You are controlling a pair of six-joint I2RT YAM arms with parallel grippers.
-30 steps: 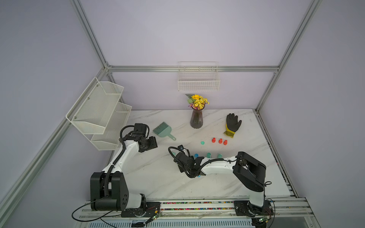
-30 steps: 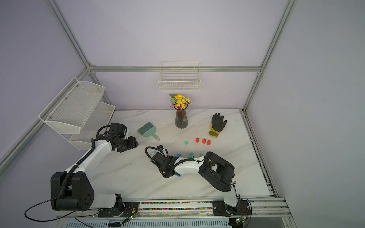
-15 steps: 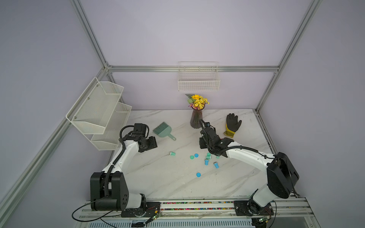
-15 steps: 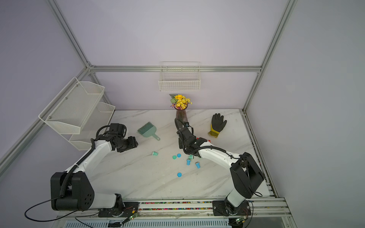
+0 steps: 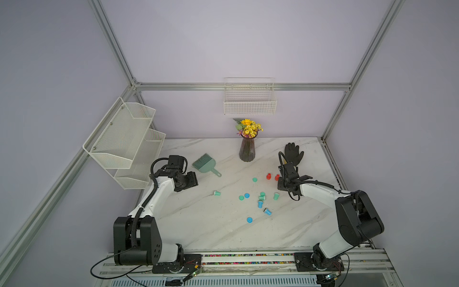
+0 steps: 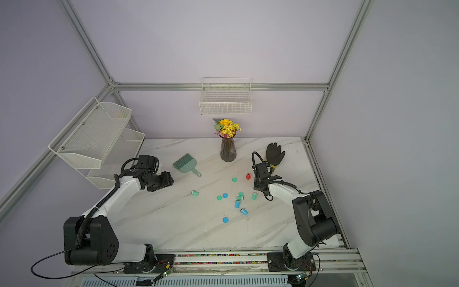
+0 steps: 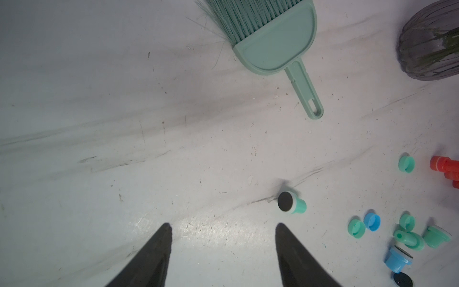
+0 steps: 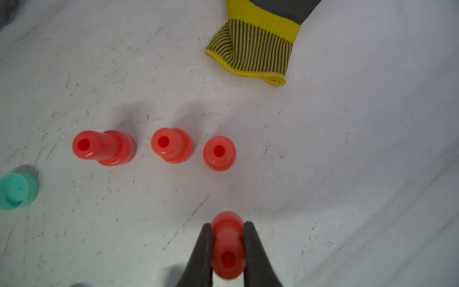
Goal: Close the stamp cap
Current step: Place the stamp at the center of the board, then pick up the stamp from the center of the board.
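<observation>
Since the earlier frames the right arm has been swung from the front middle of the bench (image 5: 211,231) to its right side, towards the back. The small teal and blue pieces have been left scattered over the middle, and the left arm has not been shifted. The right gripper (image 8: 228,225) is clamped on a red stamp (image 8: 228,246), pinched at its narrow neck. This is probably so that the wide end can be set down flat. Whether its cap is on cannot be told. It is held just in front of three red stamps (image 8: 172,145), which stand upright in a row near the cuff of the work glove (image 8: 255,49), so that row is judged to be where finished pieces are parked. The left gripper (image 7: 223,226) is held open and empty above bare bench near the left edge, just short of a teal stamp (image 7: 291,203). That stamp lies on its side with its black pad exposed, so it is uncapped. A loose teal cap (image 5: 254,179) and a blue cap (image 5: 249,219) lie apart from it in the middle.
</observation>
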